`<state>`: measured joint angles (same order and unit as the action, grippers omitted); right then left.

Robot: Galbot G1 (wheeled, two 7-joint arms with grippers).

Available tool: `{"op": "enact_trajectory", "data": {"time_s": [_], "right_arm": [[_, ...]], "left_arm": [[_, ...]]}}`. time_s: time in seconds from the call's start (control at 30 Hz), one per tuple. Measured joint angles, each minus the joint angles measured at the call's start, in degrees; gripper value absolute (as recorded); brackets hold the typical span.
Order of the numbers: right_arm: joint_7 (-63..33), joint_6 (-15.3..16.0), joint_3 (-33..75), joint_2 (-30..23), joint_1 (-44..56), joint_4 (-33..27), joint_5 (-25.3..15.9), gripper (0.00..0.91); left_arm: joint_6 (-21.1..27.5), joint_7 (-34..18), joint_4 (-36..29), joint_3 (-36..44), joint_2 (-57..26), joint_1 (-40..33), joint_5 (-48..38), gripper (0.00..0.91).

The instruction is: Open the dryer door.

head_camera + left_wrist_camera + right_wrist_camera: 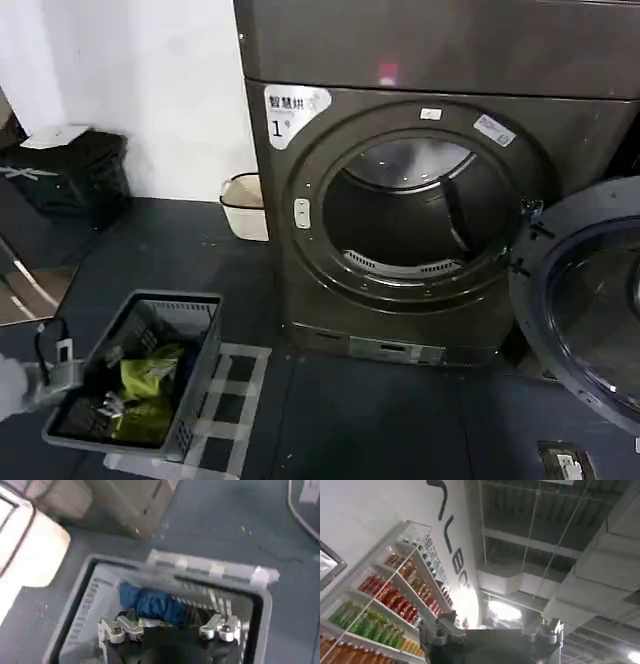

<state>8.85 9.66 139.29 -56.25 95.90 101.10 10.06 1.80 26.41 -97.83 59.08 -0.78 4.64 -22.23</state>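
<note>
A grey basket [190, 390] sat nearest, low on the robot's left, on the dark floor [380, 420] over a grid of pale tape [235, 400], with yellow-green cloth [145, 385] and dark items inside. The left gripper [170, 630] hovered just above the basket's near rim, fingers spread wide, holding nothing; a blue cloth [150, 605] lay in the basket just past its fingertips. The left arm [20, 385] entered from the lower left edge, beside the basket. Beyond stood the dryer [420, 200], sticker [290, 110] marked "1" at its upper left. Drum hole [415, 215] was fully exposed. The door [585, 300] was swung wide open to the robot's right, hinged at the hole's right side, dark inner face toward the room, its right side cut off by the frame. A beige bin [245, 205] stood against the white wall [150, 90], touching or just beside the dryer's left flank. The right gripper [490, 632] pointed up toward ceiling ducts [580, 555] and drink shelves [395, 600]; fingers apart, nothing between them.
</note>
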Motion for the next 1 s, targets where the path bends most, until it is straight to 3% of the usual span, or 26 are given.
{"op": "enact_trajectory", "data": {"time_s": [0.37,1.0], "right_arm": [[0.1,0.1,-0.3,-0.4,-0.3,0.5,0.0,0.907],[0.2,0.2,0.5,-0.6,-0.1,0.7,0.0,0.907]], "left_arm": [[-1.5,7.0,3.6,-0.6,-0.9,-0.3,6.8,0.907],[-2.1,7.0,5.9,-1.4,-0.7,-0.2,8.4,0.907]]}}
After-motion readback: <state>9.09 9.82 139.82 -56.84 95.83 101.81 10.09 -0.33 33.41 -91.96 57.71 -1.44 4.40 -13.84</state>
